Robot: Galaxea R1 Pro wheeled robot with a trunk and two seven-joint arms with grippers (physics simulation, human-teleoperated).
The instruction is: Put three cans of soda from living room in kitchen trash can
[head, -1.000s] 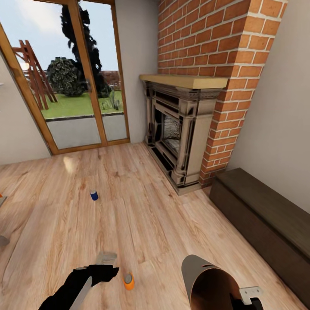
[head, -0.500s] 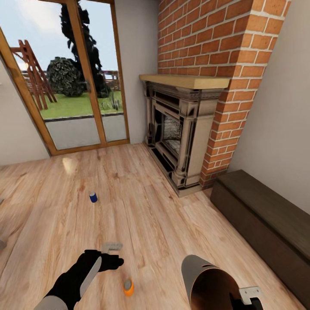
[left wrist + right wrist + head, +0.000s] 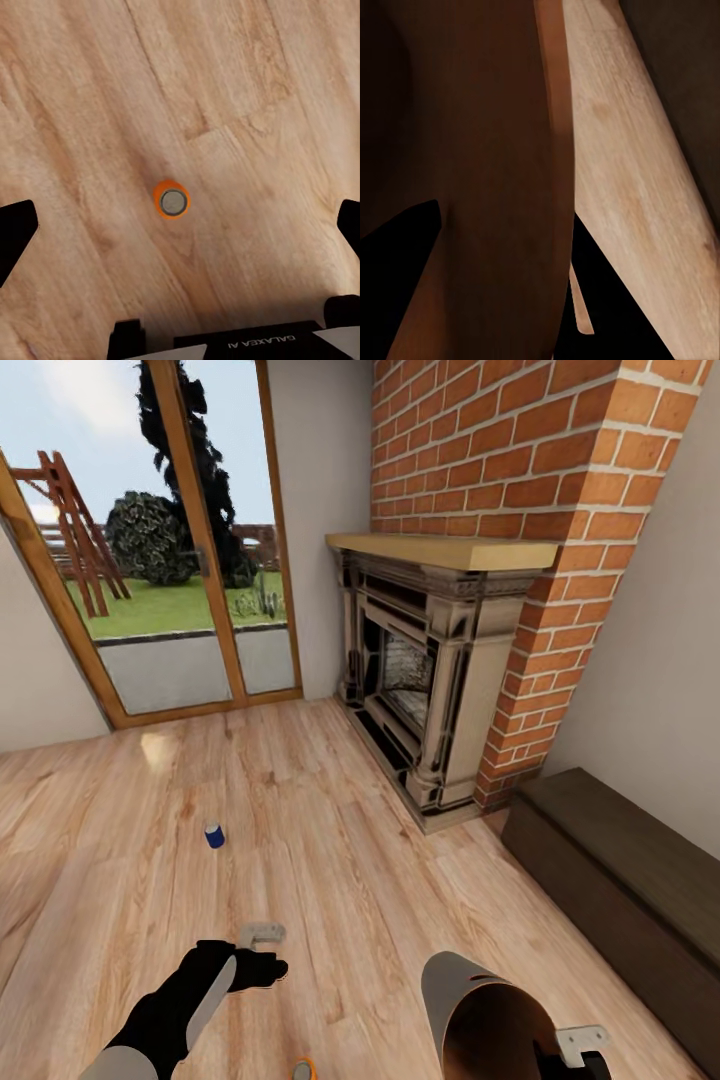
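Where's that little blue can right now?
The blue can stands upright on the wood floor in the head view, left of the fireplace, ahead of the left gripper.

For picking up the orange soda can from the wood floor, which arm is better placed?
Left. The left gripper hangs open directly above the small orange soda can, fingers either side. The right gripper is shut on the pale grey round bin.
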